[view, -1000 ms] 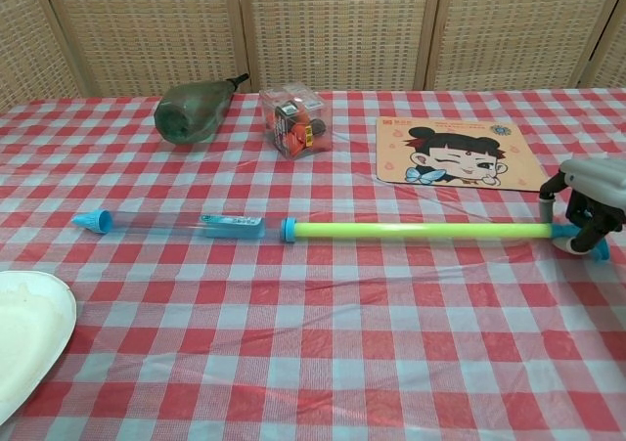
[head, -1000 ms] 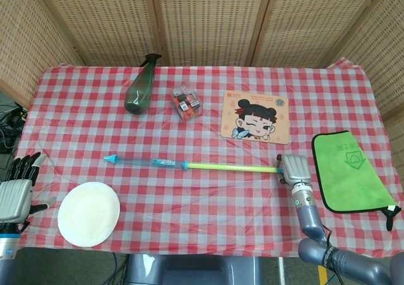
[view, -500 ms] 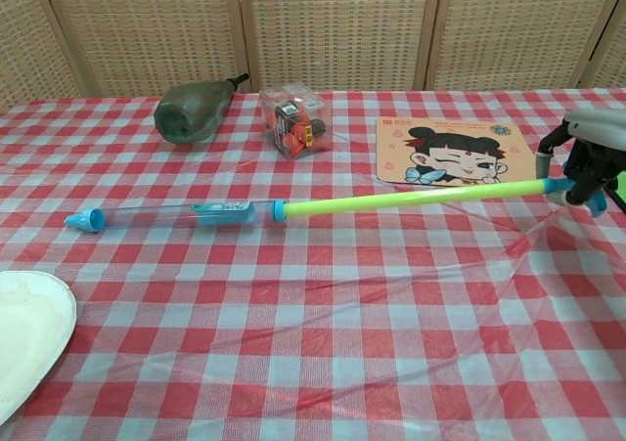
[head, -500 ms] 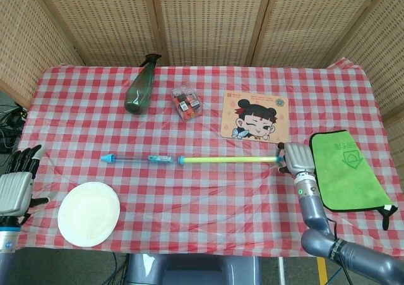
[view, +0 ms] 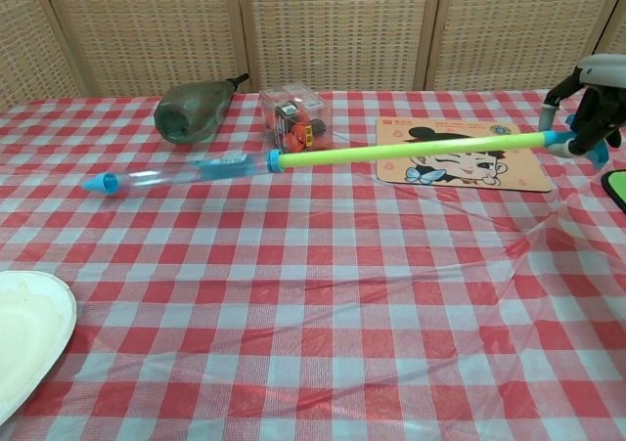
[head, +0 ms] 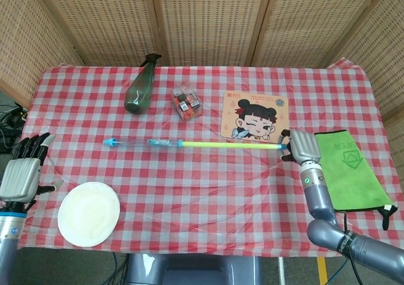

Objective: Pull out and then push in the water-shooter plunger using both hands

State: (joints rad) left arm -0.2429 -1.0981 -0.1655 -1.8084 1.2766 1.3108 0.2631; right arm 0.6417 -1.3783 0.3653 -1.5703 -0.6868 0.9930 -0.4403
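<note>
The water shooter [head: 136, 143] [view: 176, 174] hangs above the checked cloth, with its clear blue-tipped barrel on the left. Its yellow-green plunger rod [head: 230, 145] [view: 411, 150] is drawn far out to the right. My right hand [head: 303, 147] [view: 585, 104] grips the blue handle at the rod's end and holds the whole toy lifted. My left hand [head: 22, 174] is open at the table's left edge, far from the barrel, and holds nothing. The chest view does not show it.
A green bottle [head: 140, 86] lies at the back left beside a clear box of small items [head: 187, 102]. A cartoon mat [head: 255, 115] lies under the rod's far end. A green cloth [head: 350, 168] is at the right. A white plate [head: 88, 213] sits front left.
My right hand has raised the handle end and carried it back and up, so the whole shooter has left the cloth. My left hand has risen a little by the table's edge.
</note>
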